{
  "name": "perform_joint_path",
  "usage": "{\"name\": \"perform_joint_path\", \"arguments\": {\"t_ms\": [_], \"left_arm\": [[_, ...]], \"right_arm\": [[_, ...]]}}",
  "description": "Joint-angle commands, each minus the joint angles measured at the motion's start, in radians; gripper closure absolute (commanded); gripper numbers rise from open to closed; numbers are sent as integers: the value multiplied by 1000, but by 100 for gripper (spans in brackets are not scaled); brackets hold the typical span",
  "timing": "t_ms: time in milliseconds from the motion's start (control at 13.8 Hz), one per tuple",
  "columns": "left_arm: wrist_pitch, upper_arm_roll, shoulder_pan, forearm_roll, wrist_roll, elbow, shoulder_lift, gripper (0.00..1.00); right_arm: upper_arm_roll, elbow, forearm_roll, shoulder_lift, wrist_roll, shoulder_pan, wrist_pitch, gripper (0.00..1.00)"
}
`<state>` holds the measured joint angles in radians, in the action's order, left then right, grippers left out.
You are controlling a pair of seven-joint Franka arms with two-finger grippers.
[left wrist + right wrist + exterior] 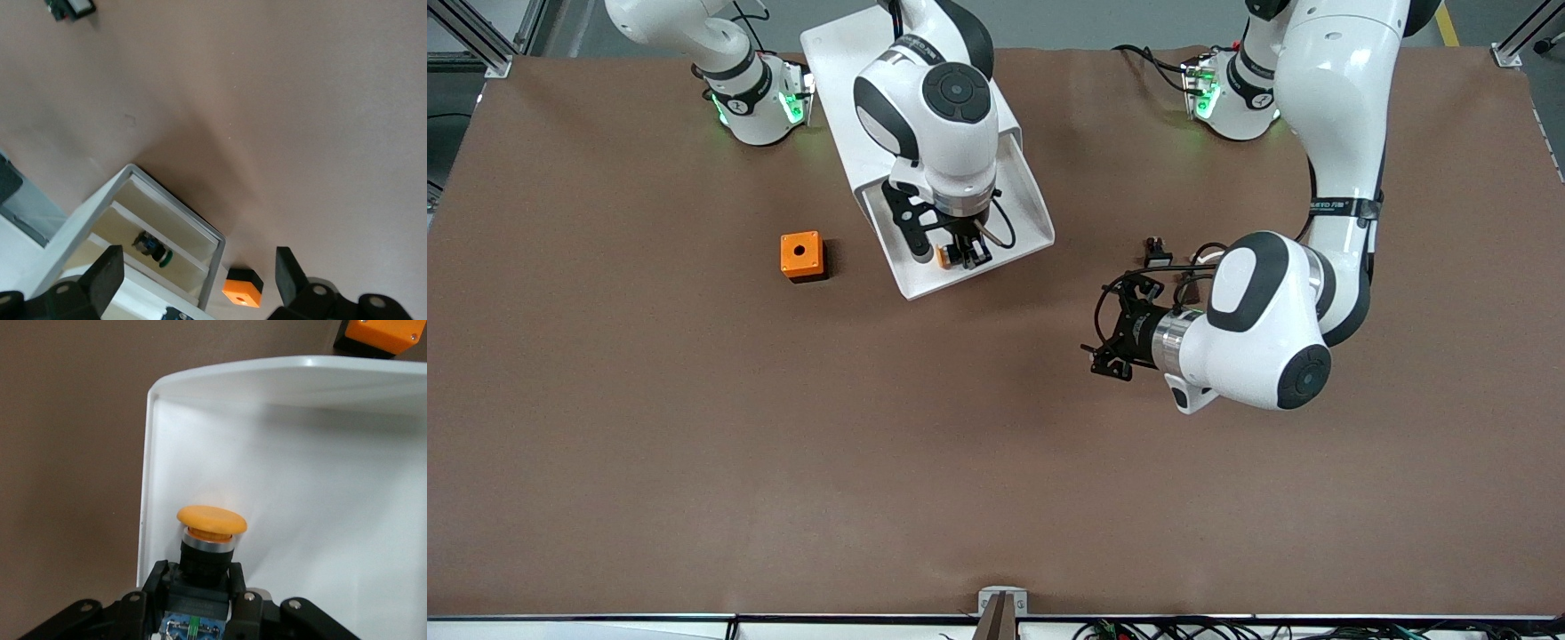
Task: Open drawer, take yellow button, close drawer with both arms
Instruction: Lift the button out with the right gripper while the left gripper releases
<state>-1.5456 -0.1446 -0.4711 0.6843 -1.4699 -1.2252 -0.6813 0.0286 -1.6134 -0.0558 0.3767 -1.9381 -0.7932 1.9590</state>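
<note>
The drawer point(1032, 213) stands pulled out of the white cabinet point(845, 71), its tray open toward the front camera. My right gripper point(960, 253) is down inside the tray, near its front lip. It is shut on the button point(210, 520), whose flat orange cap sticks out past the fingers over the white tray floor point(320, 487); the button shows as a small orange spot in the front view point(946, 257). My left gripper point(1107, 329) is open and empty, high over the bare table beside the drawer toward the left arm's end. It faces the cabinet point(167, 200).
An orange cube with a round hole point(801, 255) sits on the table beside the drawer, toward the right arm's end. A small black button with a white cap point(1158, 253) lies by the left arm. A green-capped part point(153, 248) lies in a lower cabinet compartment.
</note>
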Motion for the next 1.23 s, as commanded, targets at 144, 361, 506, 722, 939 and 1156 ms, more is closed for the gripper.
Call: {"name": "perform_joint_path", "arguments": {"t_ms": [144,361,506,722,939,1156], "left_arm": [[-2,13,-36,-161,398,-13,26,0],[-62,14,-92,-212,506,-16,25,0],[-112,16,-142,-238,508,-22,25,0],[-192,16,-254,-243,462,-37,26,0],[-220,17,-316,-268,436,-37,26,0],[-267,19,-366,-289,431,-65,20,0]], "right_arm": [[-7,78,77,-62,296,99,-188,100],[-9,73,79,-105,634,253,-268,100],[-10,61,74,-119,919,392,-279,100],[-10,37,63,-110,1319,618,-253,100],[-12,35,54,-55,1669,813,-145,100],[-12,26,18,17,1889,922,-14,100]]}}
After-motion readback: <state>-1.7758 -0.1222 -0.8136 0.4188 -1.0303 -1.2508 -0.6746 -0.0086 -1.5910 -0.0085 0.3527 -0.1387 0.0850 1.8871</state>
